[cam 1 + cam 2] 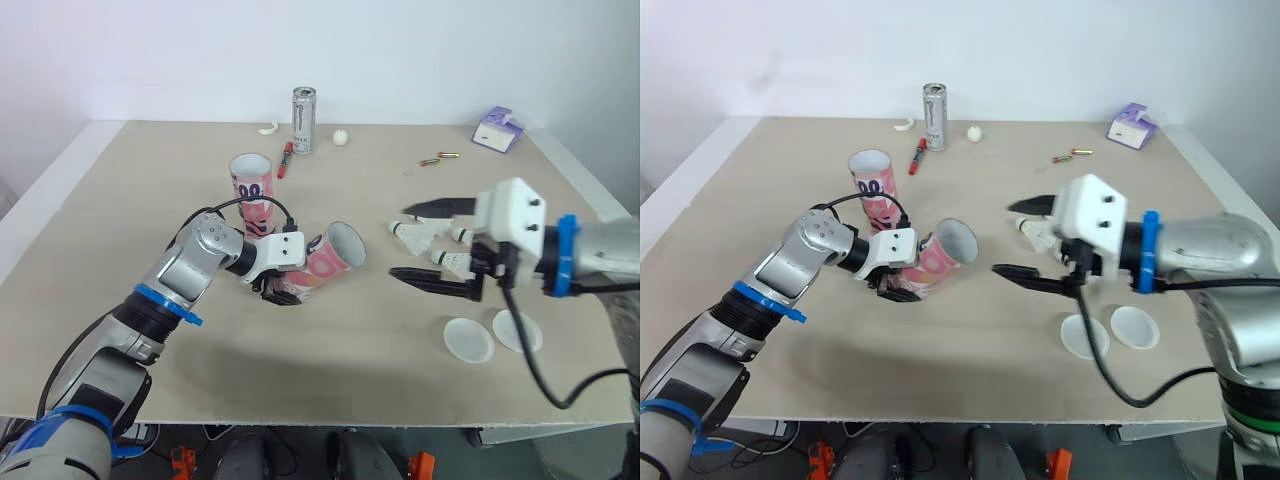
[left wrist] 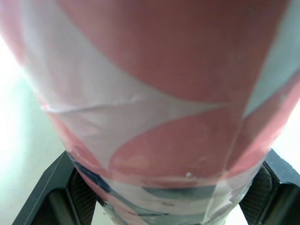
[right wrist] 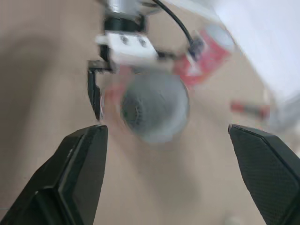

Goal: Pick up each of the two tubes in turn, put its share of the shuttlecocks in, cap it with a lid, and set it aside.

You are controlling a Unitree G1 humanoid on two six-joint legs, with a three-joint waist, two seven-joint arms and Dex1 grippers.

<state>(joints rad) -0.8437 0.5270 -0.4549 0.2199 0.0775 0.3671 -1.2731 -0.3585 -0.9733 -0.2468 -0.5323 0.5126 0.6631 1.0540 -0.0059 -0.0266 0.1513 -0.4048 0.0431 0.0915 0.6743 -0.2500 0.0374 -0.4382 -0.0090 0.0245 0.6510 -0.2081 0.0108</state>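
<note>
Item: tube-filling bench, first tube in hand.

- Left gripper (image 1: 280,290): fingers closed around the base of the tilted tube (image 1: 325,258), pink-patterned, with its open mouth angled up toward the other arm.
- Right gripper (image 1: 1004,240): fingers spread wide and holding nothing, facing that mouth.
- Shuttlecocks (image 1: 418,236): a small white cluster on the table beside the right gripper.
- Upright tube (image 1: 251,182): stands behind the left gripper, untouched.
- Lids (image 1: 468,340): two white discs near the front edge.

Handling note: take one shuttlecock by the cork, feed it cork-first along the tube's axis, and keep the tube at a steady tilt. A skewed entry would likely catch feathers on the rim.

Surface: a pale beige table (image 1: 150,180) carrying a drink can (image 1: 304,120), red marker (image 1: 285,160), white ball (image 1: 342,137), batteries (image 1: 440,157) and purple tissue pack (image 1: 498,128). A plain white wall stands behind.
</note>
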